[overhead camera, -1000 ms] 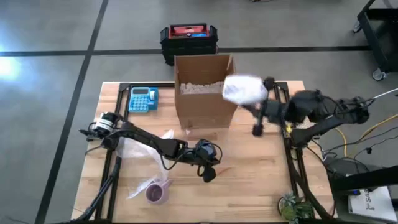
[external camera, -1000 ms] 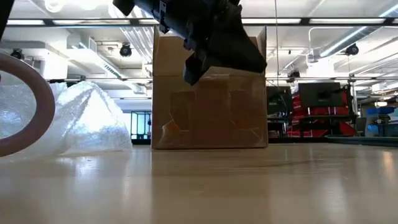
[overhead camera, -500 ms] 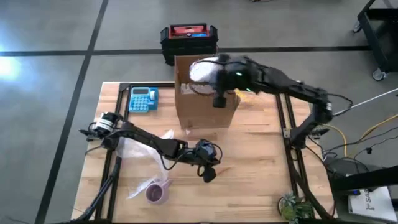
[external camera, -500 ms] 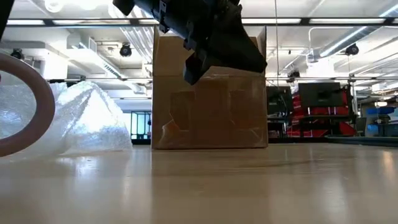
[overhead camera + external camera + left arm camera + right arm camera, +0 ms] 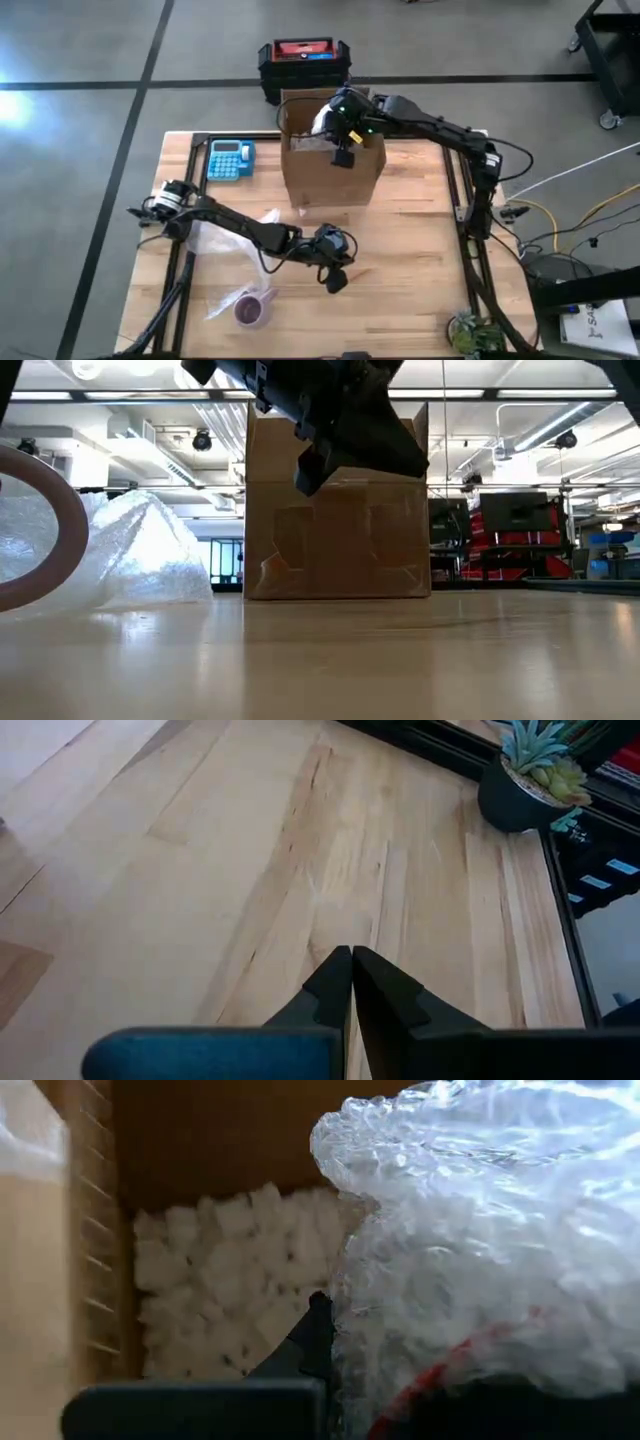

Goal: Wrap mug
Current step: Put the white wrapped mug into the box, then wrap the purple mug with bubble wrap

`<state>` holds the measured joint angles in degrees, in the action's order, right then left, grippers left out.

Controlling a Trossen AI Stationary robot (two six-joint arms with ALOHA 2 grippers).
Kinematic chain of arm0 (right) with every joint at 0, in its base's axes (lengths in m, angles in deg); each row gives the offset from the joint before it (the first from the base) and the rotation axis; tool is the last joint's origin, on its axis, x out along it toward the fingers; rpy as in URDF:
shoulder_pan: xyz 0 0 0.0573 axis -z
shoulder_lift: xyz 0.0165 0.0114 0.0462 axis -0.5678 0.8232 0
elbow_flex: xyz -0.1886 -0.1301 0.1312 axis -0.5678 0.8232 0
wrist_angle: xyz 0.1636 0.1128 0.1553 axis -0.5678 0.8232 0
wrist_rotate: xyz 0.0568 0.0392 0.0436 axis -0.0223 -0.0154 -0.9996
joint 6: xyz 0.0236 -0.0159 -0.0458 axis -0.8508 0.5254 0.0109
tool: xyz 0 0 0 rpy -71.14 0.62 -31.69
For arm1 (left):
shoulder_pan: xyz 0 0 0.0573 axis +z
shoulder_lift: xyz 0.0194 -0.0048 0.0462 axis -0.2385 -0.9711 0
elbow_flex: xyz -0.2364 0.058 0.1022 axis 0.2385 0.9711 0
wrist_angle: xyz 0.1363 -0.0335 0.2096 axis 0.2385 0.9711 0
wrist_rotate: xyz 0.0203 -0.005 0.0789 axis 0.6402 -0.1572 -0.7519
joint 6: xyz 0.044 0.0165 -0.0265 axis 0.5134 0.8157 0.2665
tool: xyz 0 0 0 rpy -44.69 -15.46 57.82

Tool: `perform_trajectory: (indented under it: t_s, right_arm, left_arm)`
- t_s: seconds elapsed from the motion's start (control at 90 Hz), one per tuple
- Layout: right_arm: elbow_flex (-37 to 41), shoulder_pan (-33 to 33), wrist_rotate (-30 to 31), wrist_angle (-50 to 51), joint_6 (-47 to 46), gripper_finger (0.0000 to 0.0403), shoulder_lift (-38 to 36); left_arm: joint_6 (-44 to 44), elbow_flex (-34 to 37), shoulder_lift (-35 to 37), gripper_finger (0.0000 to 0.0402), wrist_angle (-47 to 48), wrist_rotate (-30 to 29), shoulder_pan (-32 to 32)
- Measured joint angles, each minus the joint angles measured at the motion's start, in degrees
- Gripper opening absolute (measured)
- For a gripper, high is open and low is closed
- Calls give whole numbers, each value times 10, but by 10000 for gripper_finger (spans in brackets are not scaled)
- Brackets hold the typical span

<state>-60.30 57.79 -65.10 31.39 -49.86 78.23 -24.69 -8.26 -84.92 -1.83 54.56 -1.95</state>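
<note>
**Colleague:** Where's the mug?

**Me:** I see it as a bubble-wrapped bundle (image 5: 480, 1260) pinched in the right pincer (image 5: 338, 130), which hangs over the open top of the cardboard box (image 5: 330, 175). My right wrist view shows the wrap filling most of the frame, with a red streak showing through the plastic, and one dark finger (image 5: 318, 1335) pressed against the wrap's edge. I can't make out the mug itself under the wrap.

**Colleague:** What's in the box?

**Me:** White packing peanuts (image 5: 220, 1280), lying against the brown inner wall. The bundle sits above them; I can't tell whether it touches them.

**Colleague:** And the left arm?

**Me:** I've got it low over the front middle of the tabletop (image 5: 420, 270). The left pincer (image 5: 352, 982) has its tips pressed together with nothing between them, pointing along bare wood. A small potted succulent (image 5: 535, 770) stands at the tabletop's corner beyond it.

**Colleague:** Anything else on there?

**Me:** A blue calculator (image 5: 231, 159) is left of the box near the back edge. A loose sheet of bubble wrap (image 5: 215, 240) lies on the left side, and a second mug (image 5: 250, 311), purplish, sits near the front edge on more clear wrap. From my low view, the box (image 5: 337, 510) stands squarely on the wood, with the crumpled wrap (image 5: 140, 550) to its left.
</note>
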Motion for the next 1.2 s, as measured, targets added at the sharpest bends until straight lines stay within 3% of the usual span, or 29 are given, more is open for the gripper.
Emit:
perform_trajectory:
  t_s: [0.256,0.622,0.933,1.056,1.2]
  right_arm:
    - [10,8,2,15,-53,22,28]
    - [-15,7,-9,40,-30,191,33]
    - [-109,7,-17,78,-14,247,-63]
    - [-110,7,-79,118,-28,254,-126]
    - [-64,3,-237,191,-50,251,-200]
  left_arm:
    - [0,0,0,0,0,0,0]
    - [0,0,0,0,0,0,0]
    - [0,0,0,0,0,0,0]
    - [0,0,0,0,0,0,0]
    - [-5,0,0,0,2,0,0]
